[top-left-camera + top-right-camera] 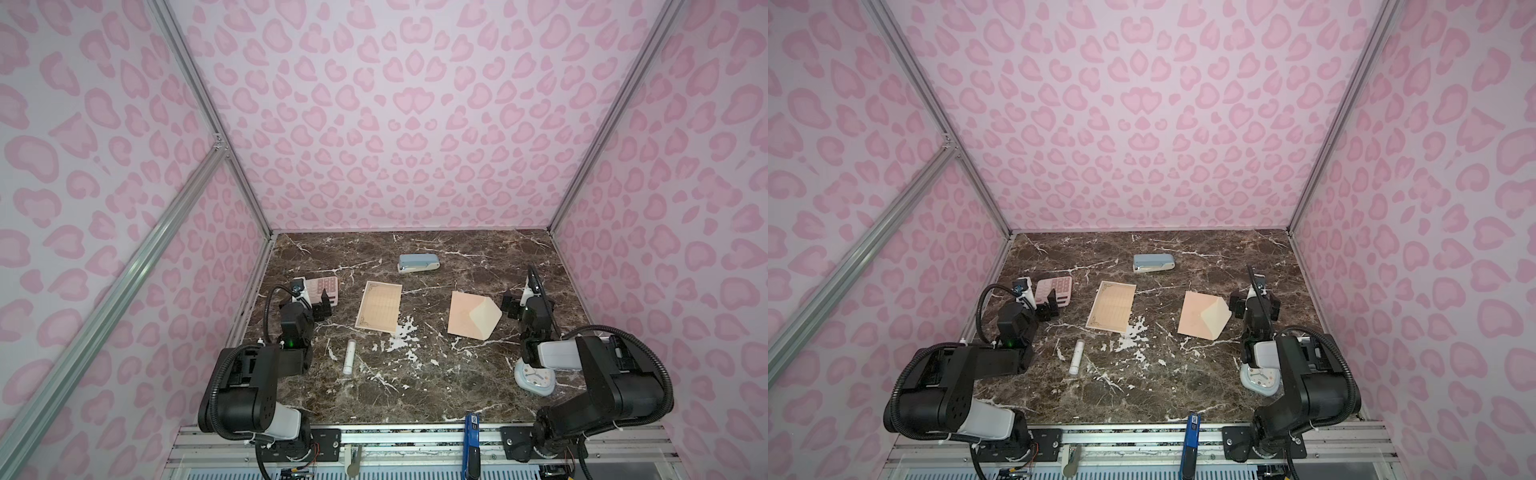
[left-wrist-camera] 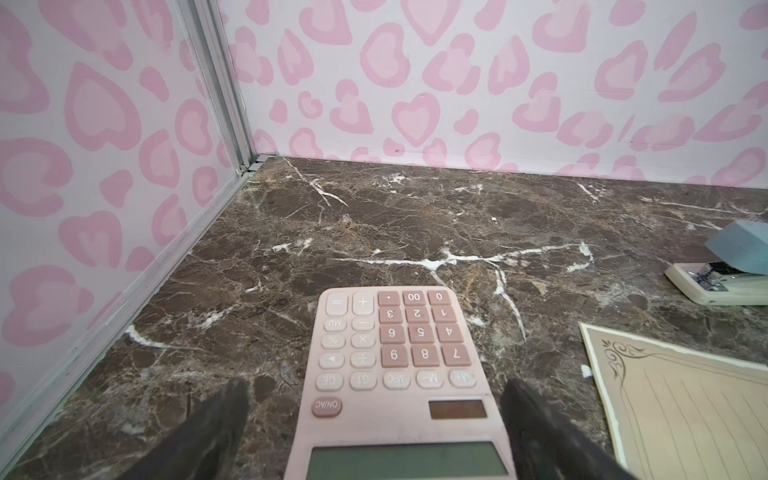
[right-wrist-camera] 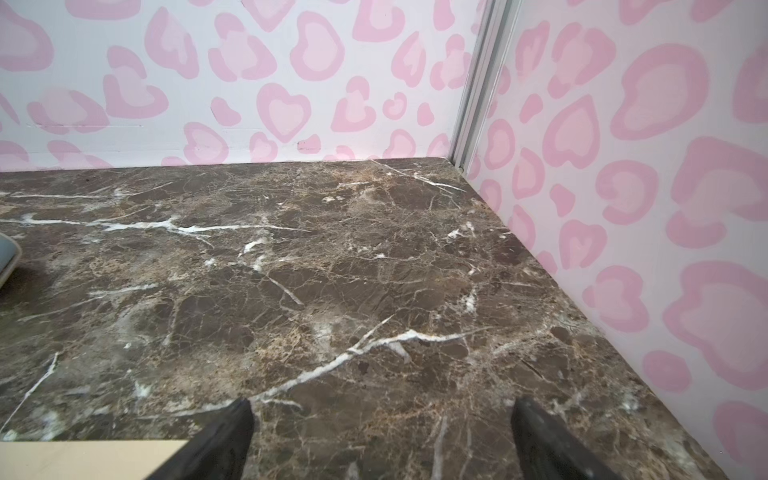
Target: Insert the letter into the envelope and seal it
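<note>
The letter [image 1: 379, 306] [image 1: 1112, 306], a cream ruled sheet with a pale border, lies flat mid-table; its corner [image 2: 685, 415] shows in the left wrist view. To its right lies the peach envelope [image 1: 467, 314] [image 1: 1196, 316], its paler flap [image 1: 488, 316] open and pointing right. My left gripper [image 1: 309, 303] [image 2: 376, 386] is open left of the letter, its fingers either side of a pink calculator's display end. My right gripper [image 1: 528, 305] [image 3: 382, 405] is open just right of the flap, with bare marble between its fingers. The flap's edge [image 3: 91, 459] shows in the right wrist view.
A pink calculator [image 1: 328, 286] [image 2: 395, 365] lies at the left wall. A blue stapler [image 1: 419, 263] [image 2: 731, 270] sits behind the letter. A white tube [image 1: 350, 356] lies front left. A pale clock [image 1: 534, 378] rests under the right arm. Pink-patterned walls close three sides.
</note>
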`<state>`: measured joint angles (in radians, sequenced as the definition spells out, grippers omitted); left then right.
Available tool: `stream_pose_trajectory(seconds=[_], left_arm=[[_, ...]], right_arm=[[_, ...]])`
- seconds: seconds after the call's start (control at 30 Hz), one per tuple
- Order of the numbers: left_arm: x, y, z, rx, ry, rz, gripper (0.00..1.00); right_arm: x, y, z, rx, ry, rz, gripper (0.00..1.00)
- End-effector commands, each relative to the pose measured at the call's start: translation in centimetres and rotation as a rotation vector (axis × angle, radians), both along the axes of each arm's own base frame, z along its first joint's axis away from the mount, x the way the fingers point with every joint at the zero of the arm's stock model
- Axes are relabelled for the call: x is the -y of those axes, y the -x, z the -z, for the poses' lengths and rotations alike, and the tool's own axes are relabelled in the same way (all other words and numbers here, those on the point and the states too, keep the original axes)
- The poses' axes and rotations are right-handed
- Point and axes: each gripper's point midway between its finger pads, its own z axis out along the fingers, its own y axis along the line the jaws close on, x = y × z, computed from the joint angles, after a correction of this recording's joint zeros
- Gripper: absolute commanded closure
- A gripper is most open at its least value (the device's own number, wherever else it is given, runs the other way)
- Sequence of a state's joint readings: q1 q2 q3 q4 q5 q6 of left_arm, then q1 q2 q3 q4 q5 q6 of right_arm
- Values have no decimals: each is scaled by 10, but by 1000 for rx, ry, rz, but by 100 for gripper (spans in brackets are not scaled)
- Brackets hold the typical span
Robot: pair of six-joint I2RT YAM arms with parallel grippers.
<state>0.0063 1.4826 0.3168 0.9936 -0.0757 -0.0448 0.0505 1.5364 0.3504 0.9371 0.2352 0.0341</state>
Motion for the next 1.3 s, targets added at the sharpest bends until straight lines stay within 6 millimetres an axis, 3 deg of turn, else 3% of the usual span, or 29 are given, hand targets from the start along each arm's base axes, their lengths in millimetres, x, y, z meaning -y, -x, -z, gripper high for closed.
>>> stream_pose_trajectory(seconds=[0.0,1.27], left_arm=[[0,-3,-6,22,-7,5,3],[-1,-4,-6,20,10,16,3]], right_arm=[[0,0,-2,13,-1,2,1],[0,0,-7,30,5,-2,1]])
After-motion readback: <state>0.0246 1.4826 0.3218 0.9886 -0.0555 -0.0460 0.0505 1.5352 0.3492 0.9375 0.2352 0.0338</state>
